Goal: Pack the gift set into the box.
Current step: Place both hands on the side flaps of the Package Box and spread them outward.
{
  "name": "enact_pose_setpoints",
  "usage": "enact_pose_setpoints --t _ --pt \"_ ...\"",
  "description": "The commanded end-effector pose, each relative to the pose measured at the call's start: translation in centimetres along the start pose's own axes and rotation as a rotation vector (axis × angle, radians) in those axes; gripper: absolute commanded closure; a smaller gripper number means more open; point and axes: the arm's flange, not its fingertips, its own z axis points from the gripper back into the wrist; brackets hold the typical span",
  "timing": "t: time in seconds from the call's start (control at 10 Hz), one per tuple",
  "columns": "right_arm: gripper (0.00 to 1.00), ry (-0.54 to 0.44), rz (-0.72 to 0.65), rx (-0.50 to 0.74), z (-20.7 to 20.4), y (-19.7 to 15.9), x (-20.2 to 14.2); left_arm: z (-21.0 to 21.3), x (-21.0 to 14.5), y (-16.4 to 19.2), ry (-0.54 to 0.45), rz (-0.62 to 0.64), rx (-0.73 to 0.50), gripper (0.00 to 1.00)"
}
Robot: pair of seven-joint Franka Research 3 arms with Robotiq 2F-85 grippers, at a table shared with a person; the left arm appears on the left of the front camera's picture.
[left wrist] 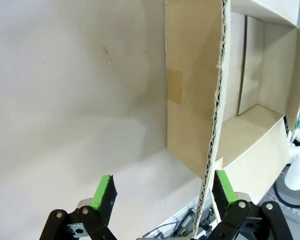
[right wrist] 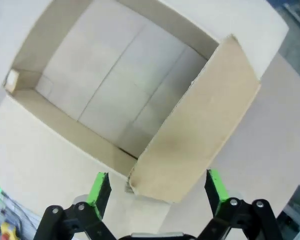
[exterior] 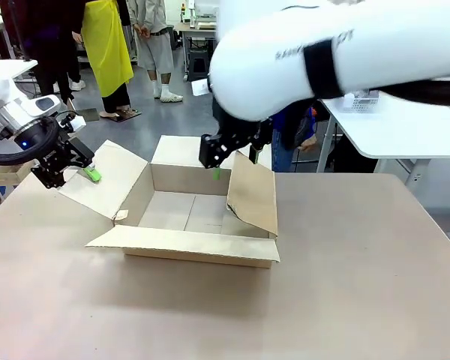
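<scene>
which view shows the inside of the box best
The right wrist view: it looks down into the box, showing most of its floor. The front view sees the floor at a shallow angle, partly behind the near and right flaps. The left wrist view shows mainly one flap edge-on, plus a slice of interior.

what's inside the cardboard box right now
Bare cardboard floor is all that can be seen inside the box. The right flap leans inward and covers the strip of floor beneath it, so that patch cannot be checked.

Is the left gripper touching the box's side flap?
Cannot tell. In the left wrist view the flap stands inside the open left gripper, close beside one pad; contact unclear.
</scene>
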Motion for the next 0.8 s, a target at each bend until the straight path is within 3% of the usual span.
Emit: enact_pose_setpoints --t 0.0,0.1,0.2,0.5,0.7 --pt "0.00 0.084 -0.227 -0.092 -1.0 2.0 4.2 0.0 -0.3 -0.3 -0.003 0.012 0.016 0.00" --pt "0.00 0.095 -0.326 -0.079 -2.5 2.1 4.8 0.0 -0.3 -0.3 -0.003 0.012 0.016 0.00" --pt "0.00 0.142 -0.445 -0.145 -4.1 1.8 5.1 0.0 -0.3 -0.3 -0.003 0.012 0.016 0.00" --pt "0.00 0.209 -0.513 -0.257 -8.4 1.7 6.0 0.0 -0.3 -0.3 -0.003 0.012 0.016 0.00" --pt "0.00 0.233 -0.586 -0.336 -9.2 -0.1 5.2 0.0 -0.3 -0.3 -0.003 0.012 0.016 0.00"
